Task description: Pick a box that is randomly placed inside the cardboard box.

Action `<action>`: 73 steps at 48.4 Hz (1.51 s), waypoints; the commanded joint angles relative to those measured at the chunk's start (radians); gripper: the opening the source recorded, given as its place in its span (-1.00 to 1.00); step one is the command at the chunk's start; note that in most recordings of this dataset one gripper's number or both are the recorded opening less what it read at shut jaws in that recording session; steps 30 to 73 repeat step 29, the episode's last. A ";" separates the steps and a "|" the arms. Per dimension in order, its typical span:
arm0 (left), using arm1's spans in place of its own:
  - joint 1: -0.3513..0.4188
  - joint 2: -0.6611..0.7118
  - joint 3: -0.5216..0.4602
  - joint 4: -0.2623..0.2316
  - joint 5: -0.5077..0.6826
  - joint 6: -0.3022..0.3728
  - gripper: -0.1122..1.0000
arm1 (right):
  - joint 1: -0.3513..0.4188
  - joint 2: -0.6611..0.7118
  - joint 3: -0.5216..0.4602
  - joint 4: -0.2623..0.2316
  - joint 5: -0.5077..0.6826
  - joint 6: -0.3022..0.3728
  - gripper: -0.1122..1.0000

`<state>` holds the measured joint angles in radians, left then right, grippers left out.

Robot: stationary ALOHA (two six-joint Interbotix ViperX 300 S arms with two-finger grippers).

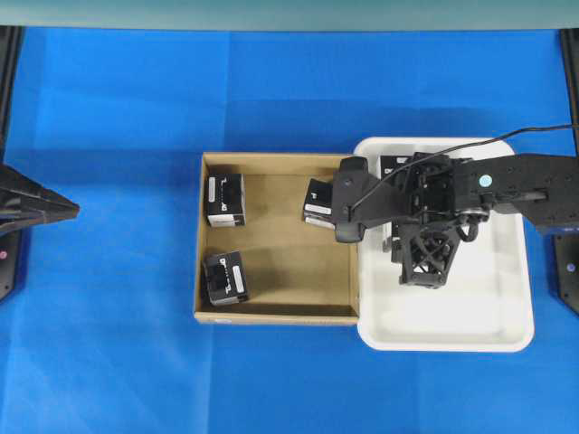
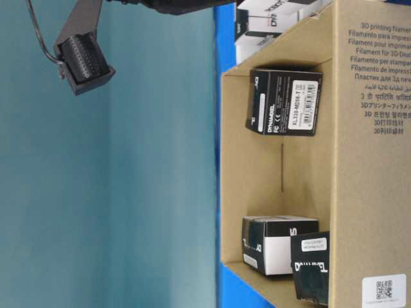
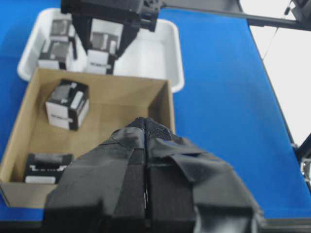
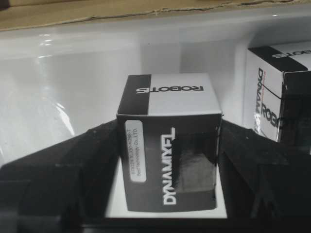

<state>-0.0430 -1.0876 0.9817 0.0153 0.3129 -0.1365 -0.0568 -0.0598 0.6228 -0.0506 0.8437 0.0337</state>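
- while the right gripper (image 4: 167, 160) brackets it, jaws spread: small black-and-white carton box (image 4: 167, 145), upright in white plastic tray (image 4: 63, 97), lettering running vertically.
- left gripper (image 3: 146, 194): pressed together.
- brown cardboard box (image 1: 271, 312): beside tray.

1. One cardboard box (image 1: 276, 307), brown and shallow.
2. Three small black boxes inside it: one (image 1: 225, 199) at the upper left, one (image 1: 226, 278) at the lower left, one (image 1: 318, 202) against the right wall.
3. One white tray (image 1: 470, 330) just beside it.
4. At least three more black boxes in the tray, seen from the left wrist (image 3: 59, 47), (image 3: 100, 59), (image 3: 105, 40); the arm hides part of it.
5. Two robot arms, each with one gripper: left gripper (image 3: 146, 170), right gripper (image 4: 167, 160).
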 commanded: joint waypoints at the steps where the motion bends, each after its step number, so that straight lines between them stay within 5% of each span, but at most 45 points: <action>1: 0.000 0.014 -0.026 0.002 -0.012 -0.002 -0.92 | 0.000 0.002 -0.012 0.003 -0.018 0.000 0.59; 8: 0.000 0.014 -0.025 0.003 -0.011 -0.002 -0.92 | -0.002 -0.002 -0.025 0.003 -0.041 0.009 0.99; 29: 0.000 0.014 -0.025 0.002 -0.012 -0.002 -0.92 | -0.051 -0.143 -0.066 0.000 0.035 0.095 0.95; 73: 0.000 0.014 -0.025 0.002 -0.012 -0.002 -0.92 | -0.051 -0.143 -0.066 0.000 0.035 0.095 0.95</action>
